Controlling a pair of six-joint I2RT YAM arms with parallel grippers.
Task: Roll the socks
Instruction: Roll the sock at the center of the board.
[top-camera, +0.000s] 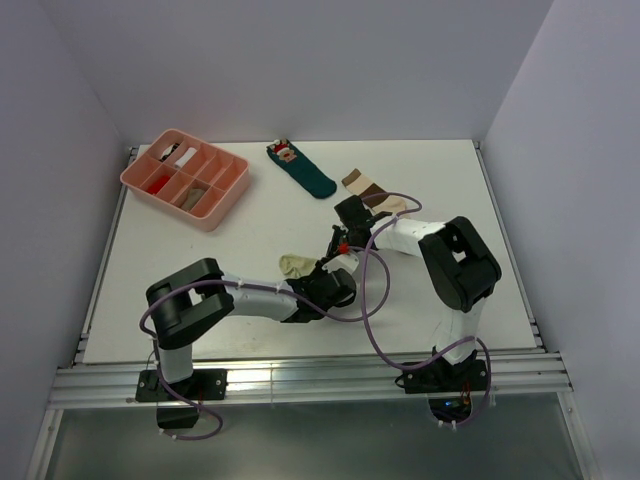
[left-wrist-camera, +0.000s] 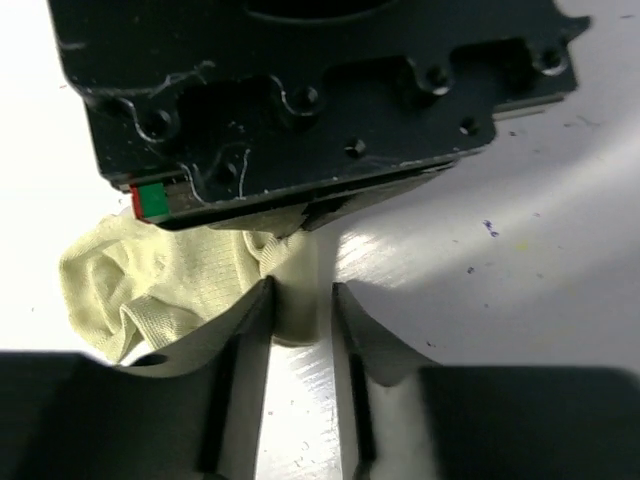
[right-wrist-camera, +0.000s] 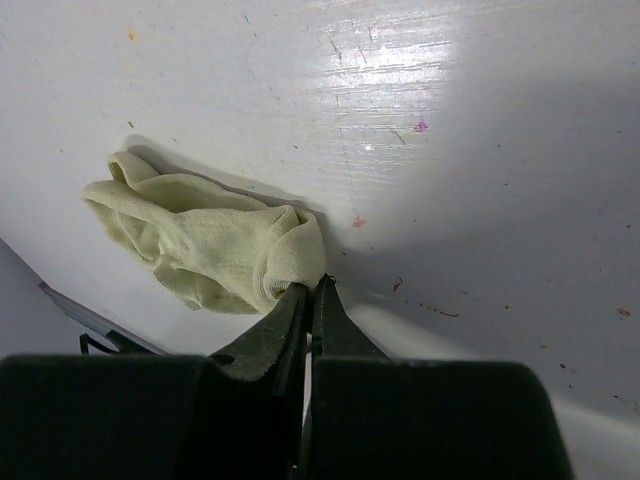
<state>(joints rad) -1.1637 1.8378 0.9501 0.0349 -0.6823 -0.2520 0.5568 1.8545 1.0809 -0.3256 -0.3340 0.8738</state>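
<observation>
Right wrist: right gripper (right-wrist-camera: 312, 288) pinches pale sock (right-wrist-camera: 200, 240), pinched edge hidden.

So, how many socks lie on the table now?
3. A teal sock at the far middle, a striped sock to its right, and a pale plain sock at the near middle. The pink tray may hide more.

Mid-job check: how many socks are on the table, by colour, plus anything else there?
Pale sock: 1
Striped sock: 1
Teal sock: 1
Pink tray: 1
Total: 4
</observation>
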